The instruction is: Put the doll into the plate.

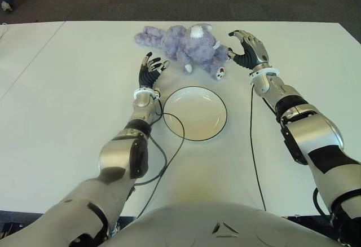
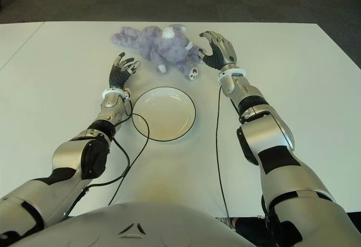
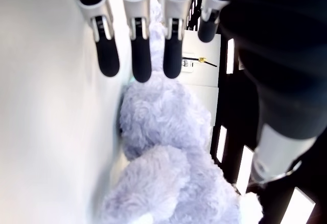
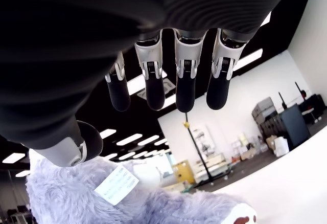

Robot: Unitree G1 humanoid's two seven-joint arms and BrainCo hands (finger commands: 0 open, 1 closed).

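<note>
I can read no text anywhere. The small white tag (image 4: 118, 184) on the fluffy lavender plush doll (image 4: 76, 198) carries print too blurred to read.

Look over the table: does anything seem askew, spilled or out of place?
Nothing is spilled or damaged. The fluffy lavender plush doll lies sprawled on the white table, beyond the empty white plate. Open left hand and right hand flank it.
</note>
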